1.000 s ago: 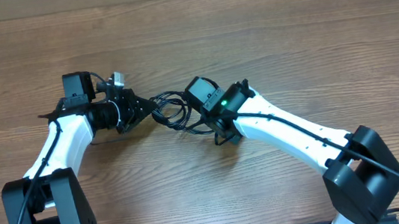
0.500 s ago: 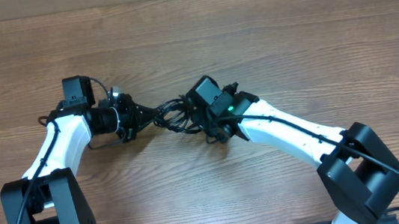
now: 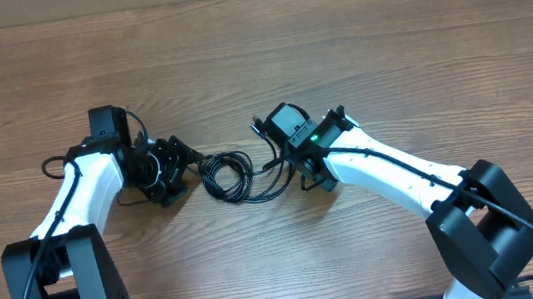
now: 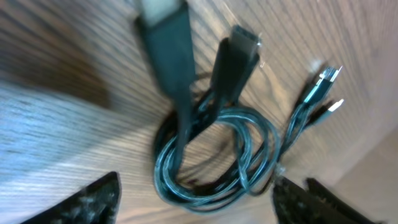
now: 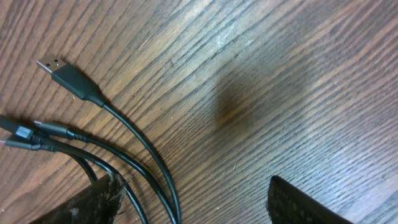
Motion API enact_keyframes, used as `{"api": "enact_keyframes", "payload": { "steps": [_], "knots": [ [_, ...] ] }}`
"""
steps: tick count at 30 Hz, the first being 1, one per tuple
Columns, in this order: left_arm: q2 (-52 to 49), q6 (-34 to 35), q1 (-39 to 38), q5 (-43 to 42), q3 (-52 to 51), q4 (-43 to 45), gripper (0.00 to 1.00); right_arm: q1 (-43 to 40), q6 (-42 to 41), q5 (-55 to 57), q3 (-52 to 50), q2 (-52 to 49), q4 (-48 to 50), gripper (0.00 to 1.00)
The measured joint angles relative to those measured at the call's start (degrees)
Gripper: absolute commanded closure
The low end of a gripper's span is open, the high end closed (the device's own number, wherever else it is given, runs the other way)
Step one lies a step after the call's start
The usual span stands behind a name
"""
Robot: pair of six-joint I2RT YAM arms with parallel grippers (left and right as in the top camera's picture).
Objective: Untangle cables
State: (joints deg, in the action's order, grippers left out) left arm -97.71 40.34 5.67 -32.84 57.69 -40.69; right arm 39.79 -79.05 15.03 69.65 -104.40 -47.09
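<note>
Two grippers flank the cables [image 3: 229, 174], both with jaws spread, holding nothing: left gripper [image 4: 205, 199] just left of the coiled bundle, right gripper [image 5: 196, 199] just right (silver-tipped plugs [image 5: 68, 76] trail there); wooden table [image 3: 386, 45] stretches beyond the cables.

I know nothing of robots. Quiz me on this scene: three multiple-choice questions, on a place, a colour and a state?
1. Where do the cables lie?
A) on the table
B) draped over an arm
C) in a box

2. Their colour?
A) white
B) red
C) black

3. The left end effector is:
A) shut on a plug
B) open, clamping nothing
C) out of view

Answers:
1. A: overhead, the cables lie coiled on the wood.
2. C: every cable looks black.
3. B: its fingers stand wide apart, clamping nothing.
</note>
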Motion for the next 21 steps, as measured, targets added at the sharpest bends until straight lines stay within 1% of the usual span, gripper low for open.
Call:
{"api": "enact_keyframes", "payload": {
  "steps": [1,3,4,6,8,9,10,12,14,17,18,21],
  "knots": [
    [0.0,-3.5,0.0,0.6,0.2,-1.9,0.21,0.0,0.0,0.1,0.0,0.0,0.0,0.25],
    [0.1,-7.0,0.0,2.2,1.8,-5.9,0.24,0.0,0.0,0.2,0.0,0.0,0.1,0.26],
    [0.2,-8.0,-0.1,4.3,3.4,-8.3,0.26,0.0,0.0,0.2,0.0,0.0,0.2,0.26],
    [0.3,-10.0,-1.1,13.2,8.0,-12.1,0.27,0.0,1.2,-0.3,-0.1,0.0,1.6,0.26],
    [0.4,-10.6,-2.9,18.0,8.3,-12.0,0.27,0.0,6.7,-3.8,-0.3,0.0,7.1,0.25],
    [0.4,-10.6,-3.9,19.0,8.2,-11.4,0.26,0.0,9.1,-5.5,-0.3,0.0,9.0,0.25],
    [0.4,-10.6,-5.5,20.3,8.0,-9.7,0.21,0.0,12.5,-8.4,-0.3,0.0,11.0,0.25],
    [0.4,-10.5,-8.5,22.0,7.0,-6.8,0.20,0.0,15.9,-12.0,-0.3,0.0,10.4,0.25],
    [0.4,-10.3,-10.1,22.6,5.7,-4.3,0.16,0.0,17.5,-13.8,-0.3,0.0,9.4,0.24],
    [0.4,-10.3,-11.6,25.5,4.6,-2.7,0.13,0.0,18.5,-15.1,-0.3,0.0,9.6,0.23],
    [0.4,-10.3,-11.6,27.4,4.6,-2.8,0.13,0.0,18.8,-15.1,-0.6,0.0,10.4,0.22],
    [0.4,-8.9,-11.6,30.5,3.9,-2.6,0.14,0.0,19.3,-15.3,-1.6,0.0,11.5,0.21]
  ]
}}
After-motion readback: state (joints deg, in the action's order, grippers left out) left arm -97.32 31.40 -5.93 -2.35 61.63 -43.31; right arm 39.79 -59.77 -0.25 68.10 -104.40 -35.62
